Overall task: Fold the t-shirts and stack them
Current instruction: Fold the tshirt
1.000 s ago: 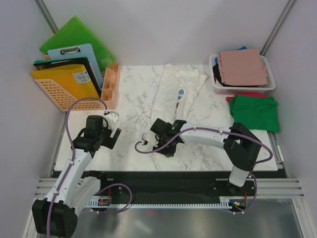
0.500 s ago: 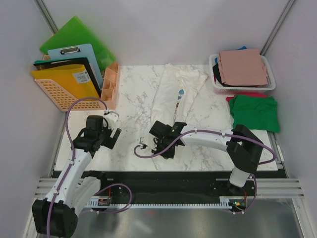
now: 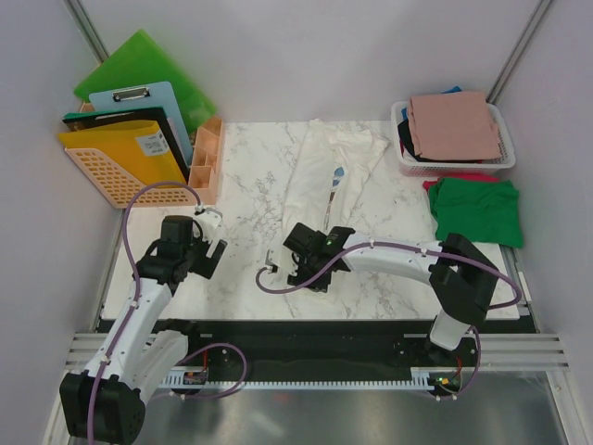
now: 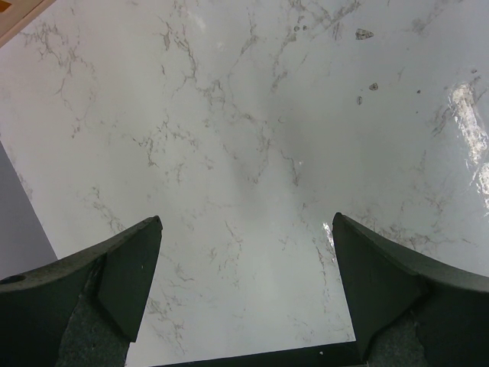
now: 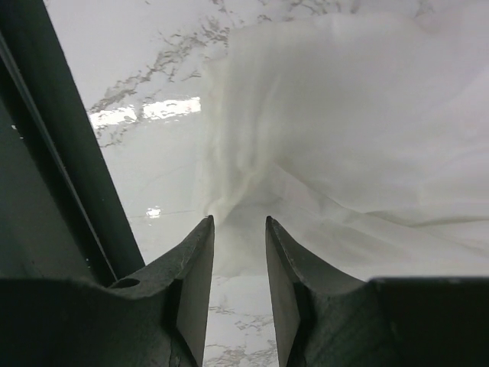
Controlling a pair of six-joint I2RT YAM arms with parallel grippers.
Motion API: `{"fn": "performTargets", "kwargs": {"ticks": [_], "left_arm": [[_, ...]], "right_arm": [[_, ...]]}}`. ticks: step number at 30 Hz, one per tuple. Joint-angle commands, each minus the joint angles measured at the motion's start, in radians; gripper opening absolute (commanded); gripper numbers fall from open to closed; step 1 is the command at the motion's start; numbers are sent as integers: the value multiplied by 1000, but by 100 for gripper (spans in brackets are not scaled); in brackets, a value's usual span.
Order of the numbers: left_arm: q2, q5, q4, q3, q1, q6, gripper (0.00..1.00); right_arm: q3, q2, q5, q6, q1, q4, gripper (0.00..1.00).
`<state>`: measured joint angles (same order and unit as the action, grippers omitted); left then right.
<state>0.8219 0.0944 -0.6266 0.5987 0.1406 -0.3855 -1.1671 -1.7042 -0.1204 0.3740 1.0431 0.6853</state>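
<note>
Right gripper (image 5: 240,229) part open just above hem of cream-white soft cloth t-shirt (image 5: 367,130), cloth lying on table. Grip and lift first, then carry toward 12 o'clock. Left gripper (image 4: 246,229) spread, at 9 o'clock.

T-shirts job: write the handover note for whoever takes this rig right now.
Left gripper: open, empty, over bare table on the left.
Right gripper: part open, empty, over the near edge of the cream shirt, which lies on the table below its fingers.
Done: green shirt lies folded at the table's right edge, on a red one.
Waiting: pink shirt lies on top in the basket.
Left: the cream shirt lies long and narrow mid-table; finish folding it, stack it, then likely do the basket's shirts.
</note>
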Motion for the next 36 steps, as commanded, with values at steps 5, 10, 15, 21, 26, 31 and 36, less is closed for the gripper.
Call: {"fn": "performTargets", "kwargs": {"ticks": [5, 10, 15, 21, 26, 31, 36], "left_arm": [[-26, -12, 4, 1, -4, -33, 100], [-27, -10, -1, 1, -4, -33, 100], [-26, -12, 1, 1, -4, -33, 100], [-15, -15, 2, 3, -4, -30, 100], [-10, -19, 7, 1, -4, -30, 100], [2, -21, 11, 3, -4, -30, 100], [-6, -16, 11, 0, -4, -33, 100]], "right_arm": [[4, -40, 41, 32, -31, -50, 39], [-9, -103, 25, 34, -32, -53, 31], [-8, -75, -13, 28, -31, -32, 0], [18, 53, -67, 29, -18, 20, 0], [23, 121, -168, 34, -15, 79, 0], [12, 111, -226, 55, 14, 92, 0], [-37, 28, -242, 68, 64, 109, 0]]}}
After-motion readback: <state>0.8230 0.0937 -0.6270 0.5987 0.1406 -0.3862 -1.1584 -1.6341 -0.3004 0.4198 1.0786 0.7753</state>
